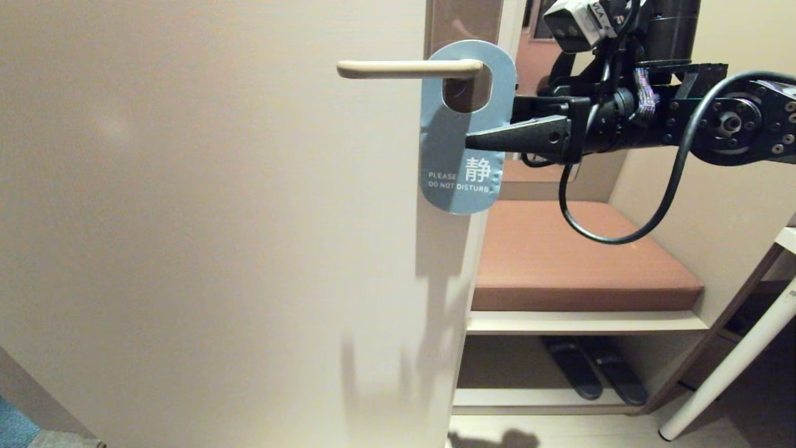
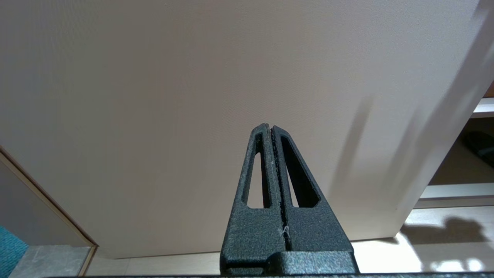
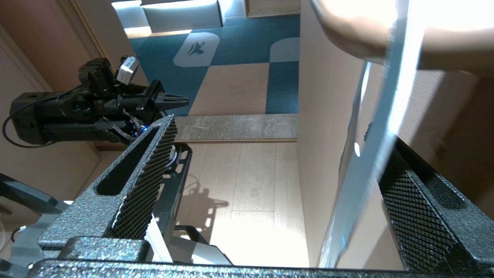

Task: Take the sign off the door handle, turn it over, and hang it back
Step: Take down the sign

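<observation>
Round-ended blue card sign (image 1: 459, 155) hangs between right gripper's (image 3: 270, 185) spread, knurled jaws; left gripper's (image 2: 272, 127) pressed together.

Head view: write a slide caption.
Open right gripper straddles the edge of the blue-grey sign hanging on the door handle.

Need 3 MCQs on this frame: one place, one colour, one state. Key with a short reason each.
1. Where does the sign hang?
A. on the door handle
B. on the bench
C. on the floor

2. Which colour is the face of the sign that shows?
A. white
B. blue-grey
C. red

3. How do the right gripper jaws stand?
A. shut on the sign
B. shut, empty
C. open, one finger either side of the sign's edge

Key: 1 A, the lever passes through its hole. 2 B, DO NOT DISTURB side out. 3 C, the right wrist view shows a wide gap.
</observation>
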You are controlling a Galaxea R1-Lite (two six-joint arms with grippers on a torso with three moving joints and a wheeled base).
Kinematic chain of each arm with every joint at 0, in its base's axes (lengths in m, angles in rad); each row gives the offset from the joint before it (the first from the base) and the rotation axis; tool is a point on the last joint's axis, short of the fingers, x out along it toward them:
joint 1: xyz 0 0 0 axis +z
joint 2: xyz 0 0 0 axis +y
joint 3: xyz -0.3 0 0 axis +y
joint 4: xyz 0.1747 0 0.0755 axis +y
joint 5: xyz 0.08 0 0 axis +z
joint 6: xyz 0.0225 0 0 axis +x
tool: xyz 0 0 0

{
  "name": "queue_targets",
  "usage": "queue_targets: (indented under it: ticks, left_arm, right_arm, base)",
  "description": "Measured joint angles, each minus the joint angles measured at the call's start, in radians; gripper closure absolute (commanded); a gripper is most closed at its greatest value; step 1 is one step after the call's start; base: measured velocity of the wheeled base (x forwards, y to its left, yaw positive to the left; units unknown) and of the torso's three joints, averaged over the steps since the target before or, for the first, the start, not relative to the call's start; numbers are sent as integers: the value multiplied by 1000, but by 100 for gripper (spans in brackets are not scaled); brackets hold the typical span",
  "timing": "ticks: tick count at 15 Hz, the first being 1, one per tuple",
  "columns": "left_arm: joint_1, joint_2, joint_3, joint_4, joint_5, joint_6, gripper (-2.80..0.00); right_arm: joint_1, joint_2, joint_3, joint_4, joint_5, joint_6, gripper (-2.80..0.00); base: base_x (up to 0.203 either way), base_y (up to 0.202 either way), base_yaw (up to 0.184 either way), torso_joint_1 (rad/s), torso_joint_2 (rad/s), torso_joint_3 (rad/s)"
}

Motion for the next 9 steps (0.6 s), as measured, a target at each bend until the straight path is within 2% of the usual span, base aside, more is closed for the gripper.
queue_targets:
  ticks: [9]
  left_arm:
    - [0,0,0,0,0,0,0]
  right_arm:
    - [7,9,-5,0,0,-1,-280]
  base:
    - [0,0,0,0,0,0]
